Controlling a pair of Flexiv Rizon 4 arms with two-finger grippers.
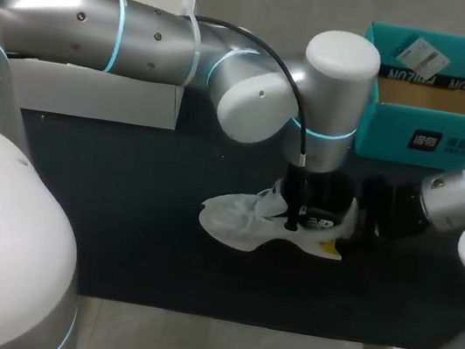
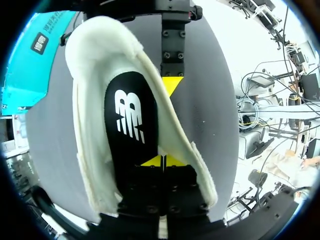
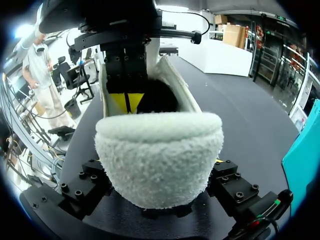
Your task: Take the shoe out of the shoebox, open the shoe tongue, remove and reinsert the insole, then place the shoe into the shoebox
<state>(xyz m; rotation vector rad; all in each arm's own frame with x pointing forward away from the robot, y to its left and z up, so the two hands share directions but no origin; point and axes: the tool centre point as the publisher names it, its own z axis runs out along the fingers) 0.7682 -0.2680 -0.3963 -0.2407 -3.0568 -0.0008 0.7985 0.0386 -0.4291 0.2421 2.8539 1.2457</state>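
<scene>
Holding shoe (image 1: pixel 234 221) steady: R jaws clamped on heel, L jaws together inside, on insole (image 2: pixel 132 130). Pinch insole edge firmly, lift slow w/ heel pinned to desk (image 1: pixel 116 236).

The shoe (image 3: pixel 159 160) had a nubbly, fleecy white cloth heel, and its insole (image 2: pixel 131 125) was smooth matt black. The shoebox (image 1: pixel 386 128) was matt teal cardboard.
</scene>
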